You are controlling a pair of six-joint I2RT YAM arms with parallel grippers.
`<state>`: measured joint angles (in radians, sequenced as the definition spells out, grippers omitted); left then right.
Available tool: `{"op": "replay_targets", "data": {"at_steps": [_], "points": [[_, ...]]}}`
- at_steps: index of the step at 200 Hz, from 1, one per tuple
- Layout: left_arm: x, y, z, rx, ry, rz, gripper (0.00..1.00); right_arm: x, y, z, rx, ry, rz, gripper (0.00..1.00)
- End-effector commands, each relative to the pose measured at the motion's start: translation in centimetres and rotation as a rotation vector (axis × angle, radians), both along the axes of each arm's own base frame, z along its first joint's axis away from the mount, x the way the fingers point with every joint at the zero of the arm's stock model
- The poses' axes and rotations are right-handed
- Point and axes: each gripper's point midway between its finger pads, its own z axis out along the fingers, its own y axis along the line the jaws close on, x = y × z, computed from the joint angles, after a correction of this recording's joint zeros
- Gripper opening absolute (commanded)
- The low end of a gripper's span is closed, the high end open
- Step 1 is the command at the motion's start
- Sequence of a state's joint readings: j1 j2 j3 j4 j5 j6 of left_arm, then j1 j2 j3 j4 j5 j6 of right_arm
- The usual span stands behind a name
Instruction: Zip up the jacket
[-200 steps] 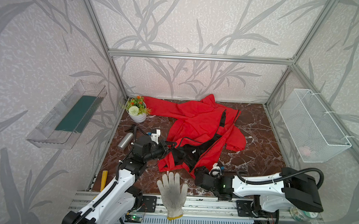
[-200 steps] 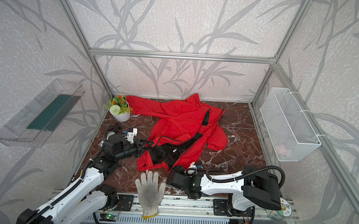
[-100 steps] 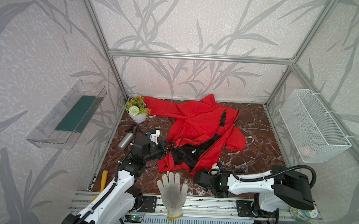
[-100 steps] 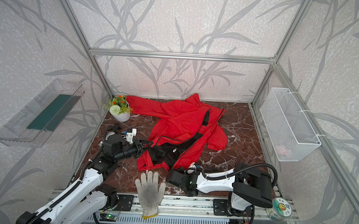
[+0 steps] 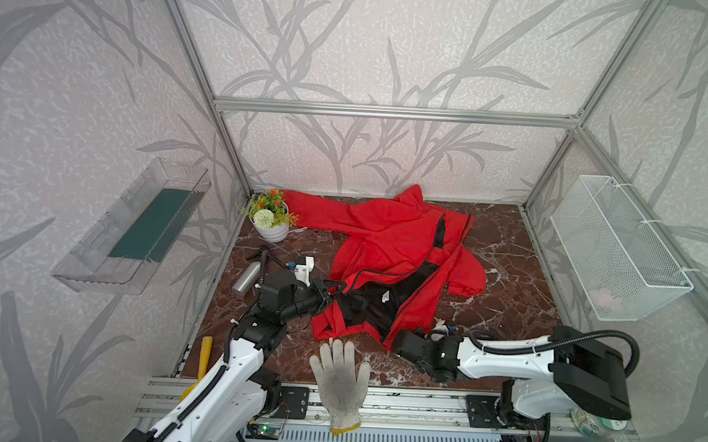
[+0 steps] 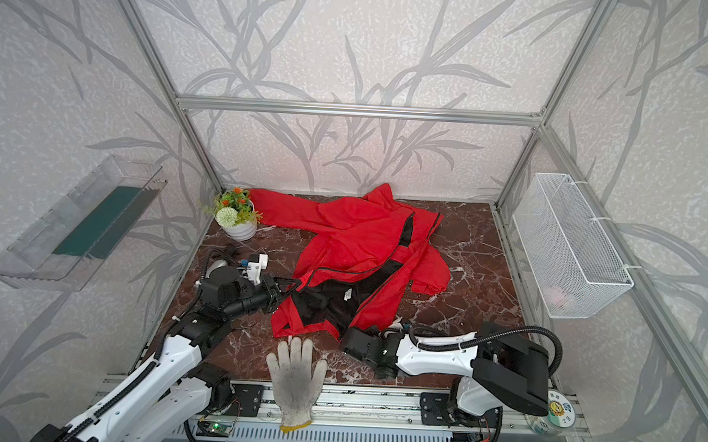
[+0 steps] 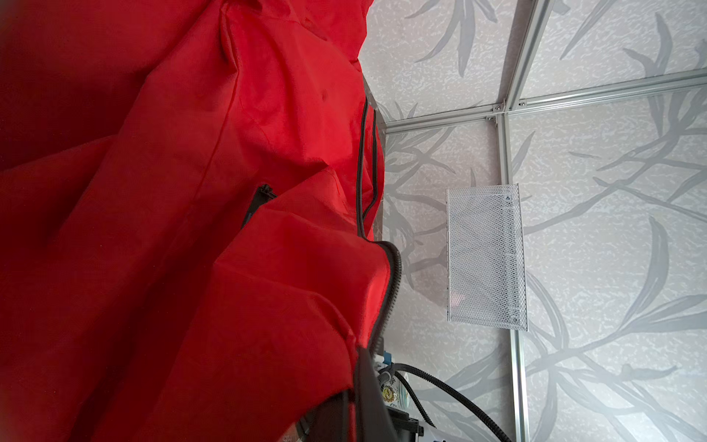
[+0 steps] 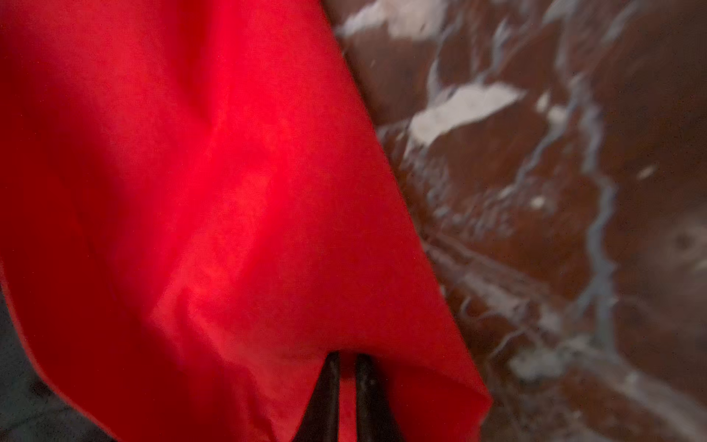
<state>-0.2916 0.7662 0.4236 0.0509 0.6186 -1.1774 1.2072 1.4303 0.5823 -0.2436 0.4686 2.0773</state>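
The jacket [image 5: 388, 240] lies open on the desk [image 5: 507, 280], lining showing, spread away from both my tools. My left tool [image 5: 328, 292] is clamped fully closed on its front edge, holding that edge lifted. My right tool [image 8: 347, 358] is nearly closed, pinching the red hem. A glove [image 5: 342, 379] lies between my tools, just beside the hem.

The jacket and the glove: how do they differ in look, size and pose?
The jacket is red with black lining; the glove is white with a soiled palm. The jacket is far larger than the glove. The jacket lies crumpled and open; the glove lies flat, fingers spread. Both are textiles.
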Motion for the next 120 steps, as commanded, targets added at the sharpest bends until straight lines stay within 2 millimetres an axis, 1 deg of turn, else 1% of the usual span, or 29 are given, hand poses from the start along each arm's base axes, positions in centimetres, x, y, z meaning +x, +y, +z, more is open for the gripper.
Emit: {"op": "replay_targets", "data": {"at_steps": [1, 16, 28, 31, 35, 43, 54, 65, 82, 87, 90, 96, 107, 120], "points": [[-0.1, 0.3, -0.5, 0.006, 0.006, 0.009, 0.00, 0.1, -4.8, -0.9, -0.131, 0.021, -0.022, 0.13], [0.0, 0.3, -0.8, 0.006, 0.011, 0.011, 0.00, 0.7, -6.2, -0.7, -0.140, 0.028, -0.008, 0.13], [0.0, 0.2, -1.1, -0.001, 0.017, 0.006, 0.00, 1.2, -6.9, 0.0, -0.142, 0.014, 0.022, 0.14], [0.0, 0.1, -1.1, -0.003, 0.018, 0.004, 0.00, 1.2, -6.8, 0.3, -0.142, 0.006, 0.041, 0.14], [0.0, 0.1, -1.2, -0.005, 0.020, 0.003, 0.00, 1.8, -7.4, 0.8, -0.146, 0.000, 0.033, 0.14], [0.0, 0.0, -1.4, -0.009, 0.026, 0.000, 0.00, 2.0, -7.7, 1.8, -0.162, -0.014, 0.064, 0.16], [0.0, -0.1, -1.6, -0.015, 0.029, -0.004, 0.00, 2.1, -7.5, 3.5, -0.187, -0.033, 0.123, 0.19], [0.0, -0.2, -1.7, -0.014, 0.030, -0.006, 0.00, 1.9, -6.7, 5.0, -0.188, -0.036, 0.211, 0.25], [-0.1, -0.2, -1.8, -0.009, 0.030, -0.009, 0.00, 1.2, -5.1, 6.2, -0.186, -0.015, 0.309, 0.36], [-0.1, -0.2, -1.9, -0.008, 0.033, -0.010, 0.00, 1.3, -4.7, 6.7, -0.191, -0.022, 0.323, 0.40], [-0.1, -0.2, -1.9, -0.008, 0.032, -0.011, 0.00, 0.8, -4.0, 6.9, -0.196, -0.028, 0.358, 0.42], [-0.1, -0.3, -1.9, -0.009, 0.031, -0.013, 0.00, 0.6, -3.2, 7.4, -0.200, -0.039, 0.392, 0.45], [-0.3, -0.3, -2.0, -0.009, 0.033, -0.015, 0.00, 0.4, -1.8, 7.8, -0.211, -0.037, 0.437, 0.52], [-0.4, -0.2, -2.1, -0.008, 0.036, -0.012, 0.00, 0.0, -0.4, 7.7, -0.226, -0.011, 0.481, 0.56]]}}
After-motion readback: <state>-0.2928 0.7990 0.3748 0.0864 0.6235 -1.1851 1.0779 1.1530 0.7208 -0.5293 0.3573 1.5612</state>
